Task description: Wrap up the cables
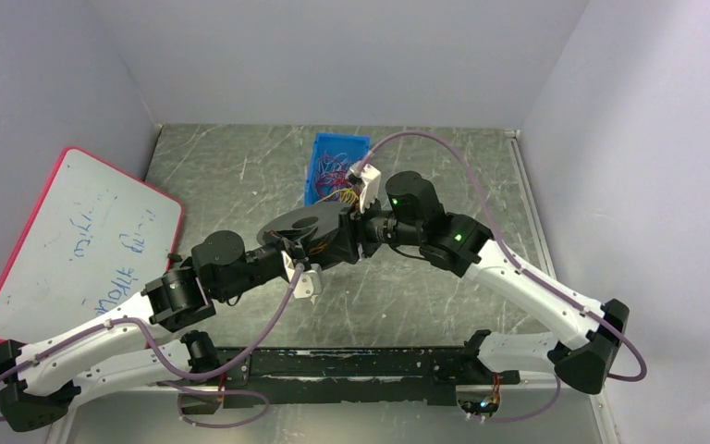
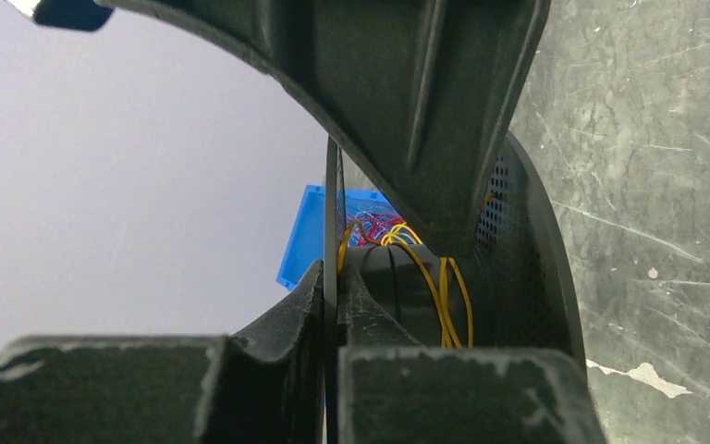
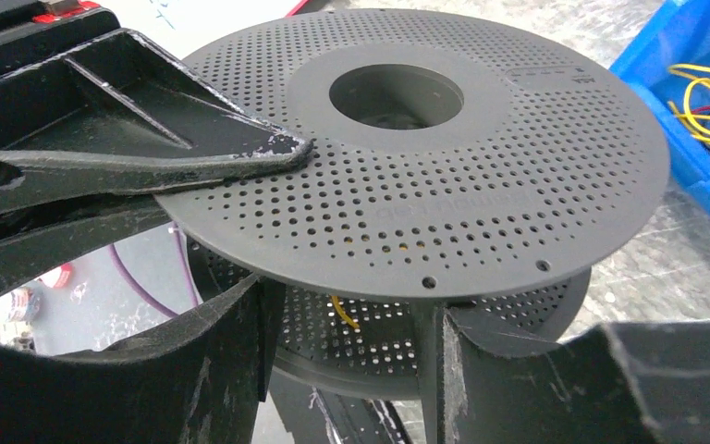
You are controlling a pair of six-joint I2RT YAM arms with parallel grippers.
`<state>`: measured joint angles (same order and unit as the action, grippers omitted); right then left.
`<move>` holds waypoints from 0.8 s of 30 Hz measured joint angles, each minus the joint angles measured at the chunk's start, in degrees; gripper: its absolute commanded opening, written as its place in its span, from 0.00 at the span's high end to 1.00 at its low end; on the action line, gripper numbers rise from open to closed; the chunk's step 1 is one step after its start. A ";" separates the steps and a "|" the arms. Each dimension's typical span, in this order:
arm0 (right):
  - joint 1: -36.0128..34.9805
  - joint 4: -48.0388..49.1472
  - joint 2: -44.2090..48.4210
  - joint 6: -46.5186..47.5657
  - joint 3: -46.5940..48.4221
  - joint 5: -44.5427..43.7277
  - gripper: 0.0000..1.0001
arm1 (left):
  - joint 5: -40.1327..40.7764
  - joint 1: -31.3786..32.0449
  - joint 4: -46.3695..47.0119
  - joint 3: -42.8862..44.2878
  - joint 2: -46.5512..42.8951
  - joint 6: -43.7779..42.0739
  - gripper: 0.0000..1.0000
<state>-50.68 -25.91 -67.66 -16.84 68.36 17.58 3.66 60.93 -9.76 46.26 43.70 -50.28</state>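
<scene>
A dark grey perforated spool [image 1: 300, 225] hangs above the table centre. My left gripper [image 2: 336, 287] is shut on the thin edge of one flange [image 2: 518, 240]; its finger [image 3: 148, 139] shows lying over the upper flange [image 3: 481, 166] in the right wrist view. Yellow cables [image 2: 448, 296] run round the spool hub and back into the blue bin [image 2: 300, 240]. My right gripper [image 3: 351, 305] is open, with its fingers apart under the upper flange and a short piece of yellow cable [image 3: 340, 313] between them. More yellow, red and purple cables [image 1: 337, 171] lie tangled in the bin.
The blue bin [image 1: 322, 148] stands at the back centre of the table. A red-framed whiteboard [image 1: 74, 240] leans at the left. Lilac robot hoses [image 1: 481, 185] arc over both arms. A black rail [image 1: 351, 365] runs along the near edge.
</scene>
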 measured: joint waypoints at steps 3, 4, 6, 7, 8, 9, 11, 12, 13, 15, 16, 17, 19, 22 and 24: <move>0.00 0.24 -1.11 -0.31 -0.02 1.03 0.46 | 0.00 0.00 0.02 -0.02 0.02 0.00 0.93; 0.00 0.35 -1.42 -0.35 -0.02 1.31 0.47 | 0.00 0.00 0.02 -0.02 0.00 0.00 0.93; 0.00 0.37 -1.75 -0.44 -0.04 1.73 0.48 | 0.04 0.00 0.02 -0.04 0.02 0.02 0.93; 0.00 0.37 -1.88 -0.48 -0.07 1.92 0.49 | 0.07 0.00 0.04 -0.04 0.00 0.02 0.93; 0.00 0.42 -1.99 -0.50 -0.11 2.10 0.50 | 0.07 0.00 0.04 -0.04 0.00 0.07 0.93; 0.00 0.42 -2.14 -0.52 -0.13 2.27 0.51 | 0.09 0.00 0.04 -0.04 0.00 0.13 0.93; 0.00 0.50 -2.47 -0.50 -0.17 2.56 0.53 | 0.15 0.00 0.04 -0.04 0.00 0.22 0.93; 0.00 0.57 -2.60 -0.50 -0.24 2.62 0.56 | 0.22 0.00 0.02 -0.04 0.00 0.22 0.93; 0.00 0.61 -2.75 -0.48 -0.28 2.67 0.58 | 0.26 0.00 0.02 -0.04 -0.04 0.22 0.93; 0.00 0.74 -2.97 -0.33 -0.48 2.67 0.66 | 0.35 0.00 0.02 -0.04 -0.13 0.26 0.93; 0.00 0.76 -3.08 -0.24 -0.55 2.64 0.71 | 0.37 0.00 0.02 -0.04 -0.20 0.28 0.93; 0.00 0.76 -3.15 -0.09 -0.57 2.64 0.77 | 0.44 0.00 0.00 -0.04 -0.24 0.37 0.93; 0.00 0.81 -3.26 0.24 -0.55 2.60 0.88 | 0.55 -0.02 0.00 -0.04 -0.28 0.46 0.93; 0.00 0.81 -3.26 0.50 -0.57 2.47 1.00 | 0.55 0.00 0.00 -0.04 -0.35 0.68 0.93; 0.00 0.85 -3.19 0.52 -0.57 2.27 1.00 | 0.55 0.00 0.00 -0.04 -0.39 0.83 0.93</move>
<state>-50.68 -25.06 -70.85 -16.32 67.79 19.86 4.21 60.93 -9.76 46.22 43.31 -49.45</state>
